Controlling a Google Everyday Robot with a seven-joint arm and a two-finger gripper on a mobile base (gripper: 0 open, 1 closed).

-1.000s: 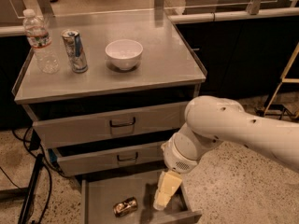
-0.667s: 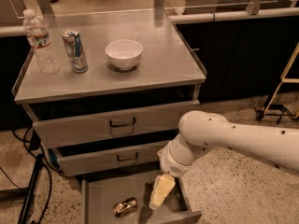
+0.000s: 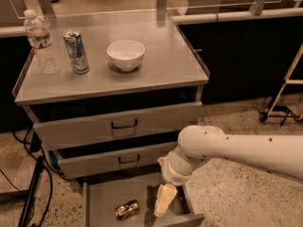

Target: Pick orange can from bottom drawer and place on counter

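The orange can (image 3: 127,209) lies on its side on the floor of the open bottom drawer (image 3: 99,197), near the drawer's front. My gripper (image 3: 163,201) hangs down inside the same drawer, just to the right of the can and apart from it. Its cream fingers (image 3: 164,196) point down toward the drawer floor and are spread apart, with nothing held. The counter (image 3: 161,60) is the steel top of the cabinet, above both handled drawers.
On the counter stand a water bottle (image 3: 41,42), a tall blue-and-silver can (image 3: 76,51) and a white bowl (image 3: 125,55). Two upper drawers (image 3: 124,125) are slightly pulled out. Cables (image 3: 28,183) trail on the left floor; a yellow frame (image 3: 284,86) stands at right.
My arm has shifted left and lower, bringing the gripper nearer to the orange can in the drawer. The can has not moved.
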